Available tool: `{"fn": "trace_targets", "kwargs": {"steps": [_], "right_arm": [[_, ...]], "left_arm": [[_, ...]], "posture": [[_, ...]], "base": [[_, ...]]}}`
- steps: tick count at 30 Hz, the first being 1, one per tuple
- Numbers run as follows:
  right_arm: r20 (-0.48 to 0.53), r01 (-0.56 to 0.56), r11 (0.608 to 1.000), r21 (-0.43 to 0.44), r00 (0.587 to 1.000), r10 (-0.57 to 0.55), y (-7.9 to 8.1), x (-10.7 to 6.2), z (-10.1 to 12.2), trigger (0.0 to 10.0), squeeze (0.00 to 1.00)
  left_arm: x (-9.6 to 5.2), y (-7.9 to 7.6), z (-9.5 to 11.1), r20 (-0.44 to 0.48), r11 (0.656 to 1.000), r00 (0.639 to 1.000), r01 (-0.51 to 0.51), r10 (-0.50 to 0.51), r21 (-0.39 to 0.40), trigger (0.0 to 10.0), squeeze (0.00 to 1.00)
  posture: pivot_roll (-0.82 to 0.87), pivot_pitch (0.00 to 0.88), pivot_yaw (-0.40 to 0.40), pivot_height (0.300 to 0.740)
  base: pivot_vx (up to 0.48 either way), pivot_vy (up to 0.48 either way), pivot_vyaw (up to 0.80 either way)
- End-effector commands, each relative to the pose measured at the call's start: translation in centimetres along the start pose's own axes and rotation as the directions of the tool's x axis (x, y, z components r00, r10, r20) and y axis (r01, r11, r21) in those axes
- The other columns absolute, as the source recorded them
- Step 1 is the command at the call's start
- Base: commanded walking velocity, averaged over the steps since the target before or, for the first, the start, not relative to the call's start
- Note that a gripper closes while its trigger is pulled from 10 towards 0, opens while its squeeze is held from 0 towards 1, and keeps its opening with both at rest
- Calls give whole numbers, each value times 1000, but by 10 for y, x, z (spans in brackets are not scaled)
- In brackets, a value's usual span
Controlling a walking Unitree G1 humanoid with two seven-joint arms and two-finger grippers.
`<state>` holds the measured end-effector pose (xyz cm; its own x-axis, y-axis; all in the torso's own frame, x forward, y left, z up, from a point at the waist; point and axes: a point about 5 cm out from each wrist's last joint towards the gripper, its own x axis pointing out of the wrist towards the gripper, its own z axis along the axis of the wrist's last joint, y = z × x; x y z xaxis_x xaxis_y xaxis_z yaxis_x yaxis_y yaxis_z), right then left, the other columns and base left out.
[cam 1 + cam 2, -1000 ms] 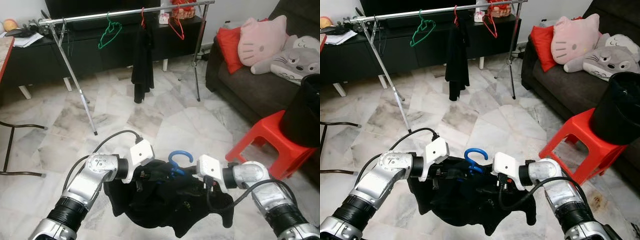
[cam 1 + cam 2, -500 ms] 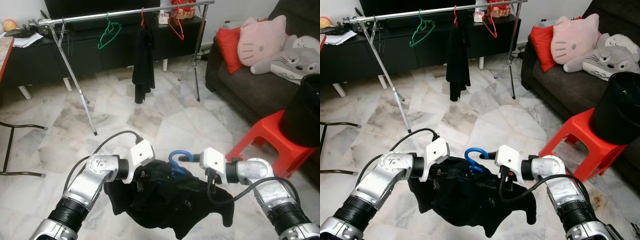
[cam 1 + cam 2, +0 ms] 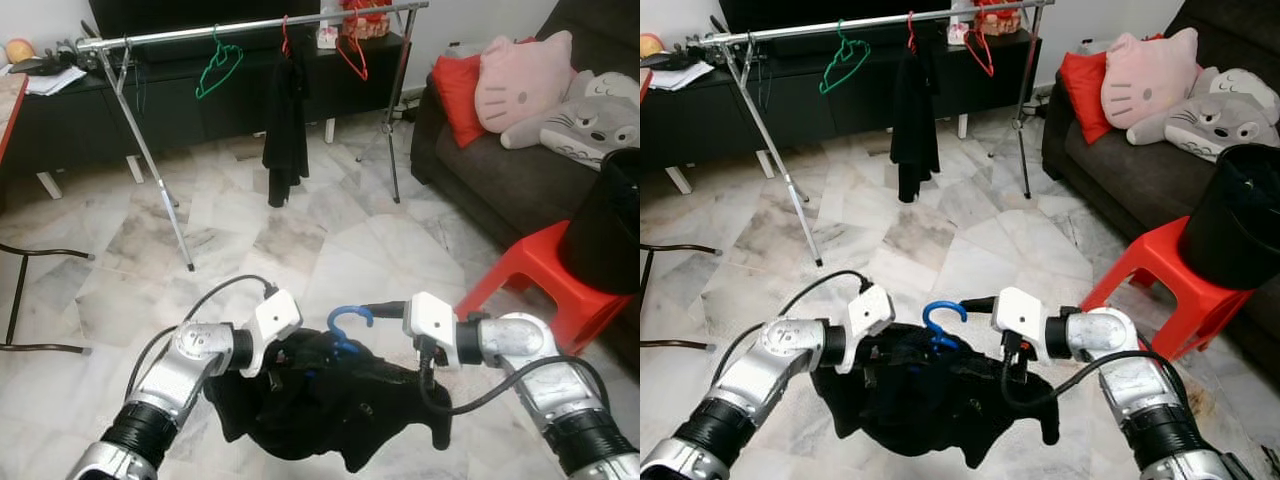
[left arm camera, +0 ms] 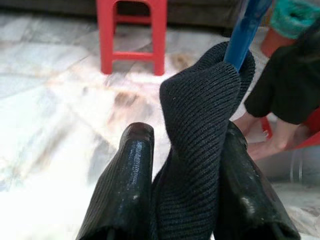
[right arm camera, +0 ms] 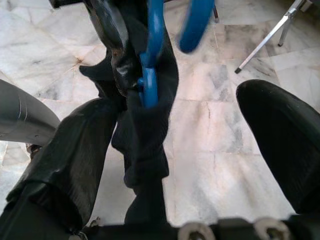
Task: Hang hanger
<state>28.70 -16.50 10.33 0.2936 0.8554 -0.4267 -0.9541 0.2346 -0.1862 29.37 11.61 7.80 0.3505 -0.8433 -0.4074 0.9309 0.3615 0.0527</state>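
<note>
Left end effector [image 4: 182,165] pinched the ribbed black knit garment [image 3: 330,405] on the curved blue plastic hanger [image 3: 345,325]; right end effector [image 5: 200,150] gaped open.

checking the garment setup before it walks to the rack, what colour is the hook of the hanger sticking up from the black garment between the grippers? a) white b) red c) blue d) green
c, the hanger hook that rises out of the black garment between the left gripper and the right gripper is blue.
</note>
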Motion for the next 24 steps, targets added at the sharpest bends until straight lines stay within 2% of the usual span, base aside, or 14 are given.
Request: {"fn": "trace_targets", "kwargs": {"steps": [1, 3, 5, 6, 8, 9, 12, 14, 15, 17, 19, 22, 23, 24], "right_arm": [[5, 19, 1000, 2, 1000, -19, 0, -5, 0, 10000, 1000], [1, 34, 999, 23, 999, -34, 4, -9, -3, 10000, 1000], [1, 46, 998, 31, 999, -46, 5, -10, -4, 10000, 1000], [0, 72, 996, 48, 997, -72, 5, -13, -6, 10000, 1000], [-1, 97, 993, 61, 995, -97, 5, -15, -8, 10000, 1000], [-2, 122, 990, 75, 992, -122, 5, -17, -11, 10000, 1000], [-20, 269, 955, 124, 963, -268, -1, -23, -23, 10000, 1000], [-43, 359, 920, 155, 933, -357, -4, -27, -31, 10000, 776], [-63, 458, 864, 208, 888, -456, -8, -30, -41, 10000, 90], [-71, 487, 844, 226, 872, -484, -8, -31, -44, 10000, 90], [-153, 619, 721, 311, 782, -605, -5, -31, -68, 10000, 0], [-248, 693, 624, 361, 716, -652, 4, -29, -89, 10000, 0], [-337, 761, 499, 414, 637, -693, 13, -26, -107, 10000, 0], [-368, 777, 444, 447, 612, -700, 18, -24, -113, 10000, 0]], "left_arm": [[-4, 5, 2, 18, 999, 999, -43, 43, 21, 0, 0], [-6, 10, -4, 12, 994, 994, -105, 105, 8, 0, 0], [-7, 14, -6, 7, 990, 990, -144, 144, 6, 1529, 0], [-9, 20, -10, -1, 977, 977, -215, 215, -2, 4588, 0], [-12, 25, -12, -1, 964, 964, -266, 266, -12, 5647, 0], [-14, 29, -13, -3, 951, 951, -308, 308, -24, 8824, 0], [-19, 35, -18, 4, 914, 915, -402, 403, -61, 10000, 0], [-20, 35, -20, 7, 903, 905, -425, 426, -73, 10000, 0], [-22, 35, -23, 11, 887, 890, -452, 455, -94, 10000, 0], [-23, 36, -24, 13, 881, 885, -463, 466, -102, 10000, 0], [-27, 38, -27, 28, 835, 840, -534, 542, -130, 10000, 0], [-33, 41, -30, 37, 784, 788, -603, 614, -148, 10000, 0], [-40, 44, -32, 46, 735, 741, -654, 670, -182, 10000, 0], [-42, 44, -33, 46, 715, 722, -671, 690, -196, 10000, 0]], "posture": [[-67, 0, -27, 740], [-66, 0, -26, 740], [-66, 0, -26, 740], [-64, 0, -26, 740], [-65, 0, -25, 740], [-65, 0, -25, 740], [-67, 0, -24, 740], [-66, 0, -26, 740], [-68, 0, -26, 740], [-68, 0, -26, 740], [-77, 0, -25, 740], [-77, 0, -25, 740], [-79, 0, -24, 740], [-79, 0, -24, 740]], "base": [[0, 0, 0], [0, 0, 0], [0, 0, 0], [0, 0, 0], [0, 0, 0], [0, 0, 0], [0, 0, 0], [0, 0, 0], [0, 0, 0], [0, 0, 0], [0, 0, 0], [0, 0, 0], [0, 0, 0], [0, 0, 0]]}}
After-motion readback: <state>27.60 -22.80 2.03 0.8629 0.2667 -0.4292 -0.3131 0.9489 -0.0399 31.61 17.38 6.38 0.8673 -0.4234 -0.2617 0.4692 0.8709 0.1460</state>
